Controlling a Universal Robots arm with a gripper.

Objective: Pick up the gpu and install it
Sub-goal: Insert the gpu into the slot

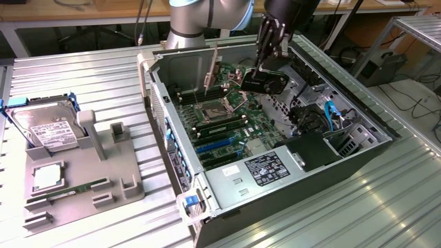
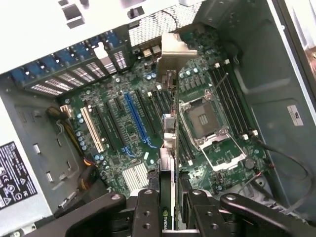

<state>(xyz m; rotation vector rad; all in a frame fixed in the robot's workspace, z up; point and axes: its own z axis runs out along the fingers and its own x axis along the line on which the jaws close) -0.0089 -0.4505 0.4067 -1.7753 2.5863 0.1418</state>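
My gripper (image 1: 262,66) is clenched on the gpu (image 1: 266,81), a slim black expansion card that hangs upright inside the open grey metal computer case (image 1: 153,103), up near rim height and apart from the green motherboard (image 1: 231,132) below it. In the wrist view my black fingers (image 2: 148,210) press on either side of the card's top edge, and its silver metal end bracket (image 2: 175,49) points toward the perforated rear wall of the case.

Seen from the wrist, the card's edge runs between two groups of parts. On one side lie the long blue slot (image 2: 136,121), the pale yellow slot (image 2: 91,129) and a small finned silver heatsink (image 2: 134,175). On the other side, just beside the card's line, is the silver processor socket (image 2: 203,118) with its metal frame lifted open, and beyond that the black memory slots (image 2: 229,98).

Black cables (image 1: 306,121) and a blue cable (image 1: 329,111) crowd the case toward the exterior view's right, near my arm. The grey power supply with its black and white label (image 1: 269,168) fills the near corner.

Outside the case, on the ribbed metal table (image 1: 331,217), a grey plastic fixture (image 1: 103,155) holds a silver hard drive with a white label (image 1: 45,126) and a thin green memory stick (image 1: 69,188).
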